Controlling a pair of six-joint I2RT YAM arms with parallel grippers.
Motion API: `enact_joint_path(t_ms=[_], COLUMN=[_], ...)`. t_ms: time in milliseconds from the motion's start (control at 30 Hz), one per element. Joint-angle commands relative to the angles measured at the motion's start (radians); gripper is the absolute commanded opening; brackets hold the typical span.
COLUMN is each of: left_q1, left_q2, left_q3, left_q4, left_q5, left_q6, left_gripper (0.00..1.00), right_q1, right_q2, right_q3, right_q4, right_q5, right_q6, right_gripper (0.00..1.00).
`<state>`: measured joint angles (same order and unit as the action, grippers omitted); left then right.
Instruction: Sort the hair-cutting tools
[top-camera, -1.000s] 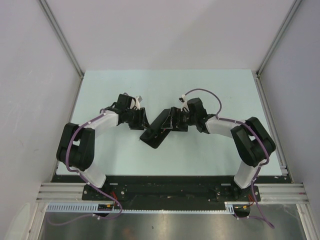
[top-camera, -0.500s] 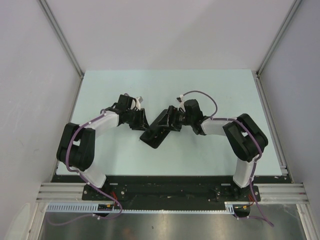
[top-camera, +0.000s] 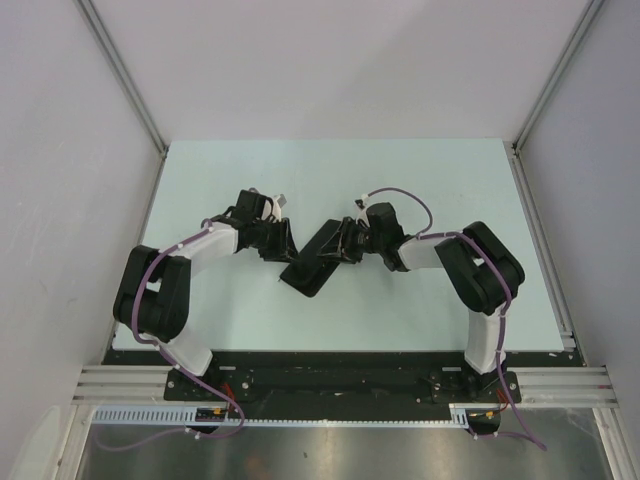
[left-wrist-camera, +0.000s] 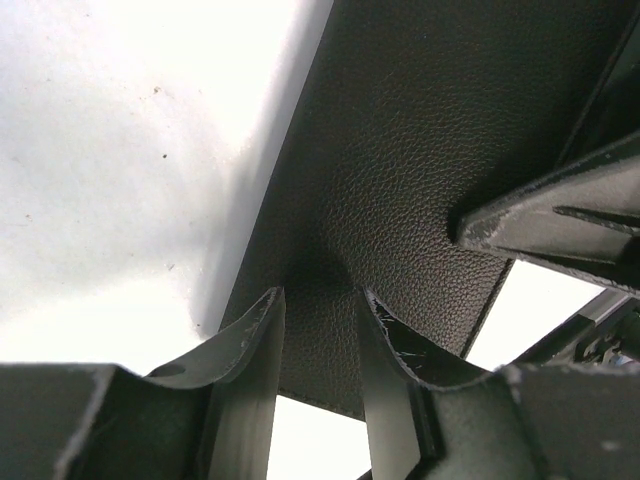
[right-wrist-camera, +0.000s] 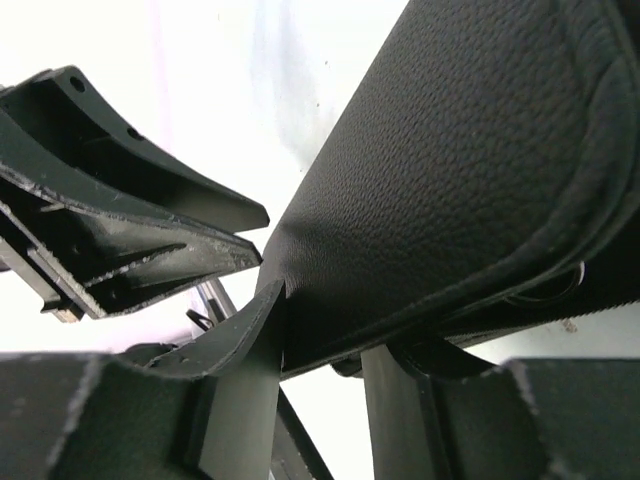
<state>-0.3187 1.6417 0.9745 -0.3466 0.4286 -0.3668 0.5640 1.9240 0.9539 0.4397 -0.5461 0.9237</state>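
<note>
1. Top view
   - The case (top-camera: 312, 266) lies slantwise at mid-table (top-camera: 420, 180), between the two grippers.
   - The left gripper (top-camera: 283, 243) is at its left edge and the right gripper (top-camera: 341, 246) at its right edge.
   - No tools are seen on the open surface. They are judged to be inside the case or hidden under the arms.
   - Risk: with both arms crowded onto one small thing, opposed pulls could drag or spin the case rather than open it.

2. Left wrist view
   - The jaws stand narrow, and the grained skin is puckered between the fingers (left-wrist-camera: 252, 345). This is read as a pinch on the case.
   - A finger of the right gripper is seen close by at the right.
   - Risk: the bite looks shallow and near the edge, so the smooth material could slip out under load.

3. Right wrist view
   - The jaws are narrow about the rim of the upper flap, with one finger (right-wrist-camera: 245, 350) at its edge and the other beneath it. This too is read as a hold on the case.
   - The flap stands off the lower layer. A pale glint shows in the gap, but whether it is a tool cannot be told.
   - The left gripper is just beside.
   - Risk: the grippers could knock together.
   - Risk: both layers might be caught at once, which would keep the case shut.
   - Risk: a tilted lift could spill loose tools.
</note>
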Motion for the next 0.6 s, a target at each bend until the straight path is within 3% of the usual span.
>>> enact_joint_path(t_ms=[0,133,200,300,433,567], left_q1=[-0.008,-0.008,-0.008,-0.006,-0.006,-0.006], left_q2=[-0.048,-0.072,-0.082,-0.108,-0.155,-0.192], left_q3=[-0.002,0.006,0.010,0.026,0.027,0.027], left_q4=[0.008,0.005,-0.002,-0.011,-0.009,-0.009], left_q5=[-0.008,-0.036,-0.054,-0.057,-0.048,0.082], left_q6=[-0.004,-0.003,-0.003,0.011,0.046,0.109], left_gripper=[0.40,0.44,0.48,0.58,0.80,0.93], right_q1=[-0.015,-0.019,-0.024,-0.036,-0.065,-0.085], right_q2=[0.050,0.058,0.044,0.007,-0.043,-0.097], right_q3=[0.016,0.016,0.016,0.016,0.016,0.016], right_q4=[0.129,0.192,0.211,0.186,0.182,0.212], right_q5=[0.012,-0.032,-0.073,-0.121,-0.210,-0.349], right_q6=[0.046,0.061,0.052,0.014,-0.020,-0.045], right_gripper=[0.36,0.08,0.02,0.00,0.00,0.00])
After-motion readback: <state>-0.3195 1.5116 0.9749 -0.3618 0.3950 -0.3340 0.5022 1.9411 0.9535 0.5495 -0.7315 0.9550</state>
